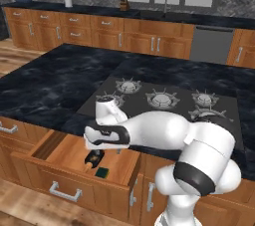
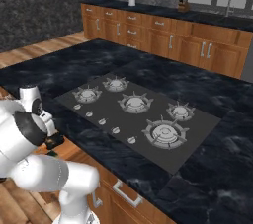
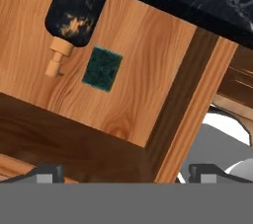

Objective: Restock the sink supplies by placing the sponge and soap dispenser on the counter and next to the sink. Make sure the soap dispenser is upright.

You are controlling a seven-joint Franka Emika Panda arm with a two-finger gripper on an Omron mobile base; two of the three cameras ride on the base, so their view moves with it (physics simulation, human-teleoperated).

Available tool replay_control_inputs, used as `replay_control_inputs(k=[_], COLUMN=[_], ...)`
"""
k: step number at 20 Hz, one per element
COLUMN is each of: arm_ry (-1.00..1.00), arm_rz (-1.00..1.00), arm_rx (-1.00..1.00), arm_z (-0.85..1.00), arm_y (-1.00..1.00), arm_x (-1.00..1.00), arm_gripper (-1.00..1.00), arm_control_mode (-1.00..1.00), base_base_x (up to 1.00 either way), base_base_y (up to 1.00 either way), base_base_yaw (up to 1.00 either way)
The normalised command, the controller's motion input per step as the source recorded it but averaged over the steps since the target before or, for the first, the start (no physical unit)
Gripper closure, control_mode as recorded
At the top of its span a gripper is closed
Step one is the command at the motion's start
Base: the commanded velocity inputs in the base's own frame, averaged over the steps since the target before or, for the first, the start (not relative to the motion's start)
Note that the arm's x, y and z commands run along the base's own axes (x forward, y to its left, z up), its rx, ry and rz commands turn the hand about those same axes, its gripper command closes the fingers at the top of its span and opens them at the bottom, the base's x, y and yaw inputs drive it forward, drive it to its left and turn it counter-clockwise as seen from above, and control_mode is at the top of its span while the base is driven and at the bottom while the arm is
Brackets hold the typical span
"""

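The robot's fingers (image 3: 126,171) were spread wide apart. Only their two dark tips showed, low in the hand view, one far to each side. Nothing was between them and they touched nothing. They hung in the air above an open wooden drawer (image 3: 143,45).

The soap dispenser (image 3: 74,13) lay on its side on the drawer floor. It was a dark, almost black bottle with some orange marks on it. Its tan pump head (image 3: 57,57) pointed toward the front of the drawer. In the left base view the soap dispenser (image 1: 93,158) showed just under the robot's hand.

The sponge (image 3: 102,68) lay flat next to the pump head, close to it but not touching. Its dark green top faced up. In the left base view the sponge (image 1: 102,172) sat near the drawer's front wall.

In the hand view both things were up and to the left of the fingers, not between them. The sponge was closer to the fingers than the bottle was.

The drawer (image 1: 60,153) was pulled out from under the island's black tabletop (image 1: 45,85), near the gas stove (image 1: 162,100). The sink tabletop (image 1: 99,12) ran along the far wall, well apart from the drawer, with the grey faucet (image 1: 164,0) over the sink (image 1: 164,15).
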Motion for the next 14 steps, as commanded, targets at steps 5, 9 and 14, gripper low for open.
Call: replay_control_inputs(k=[5,9,14], arm_ry=[0.15,0.12,0.04], arm_rz=[-0.04,-0.06,-0.08], arm_rx=[-0.04,-0.03,-0.01], arm_z=[-0.26,-0.33,-0.31], arm_y=[0.34,0.29,0.26], arm_x=[0.24,0.11,0.0], arm_gripper=[-1.0,-1.0,-1.0], arm_control_mode=[-1.0,-1.0,-1.0], base_base_x=[0.0,0.0,0.0], base_base_y=[0.0,0.0,0.0], base_base_yaw=[0.0,0.0,0.0])
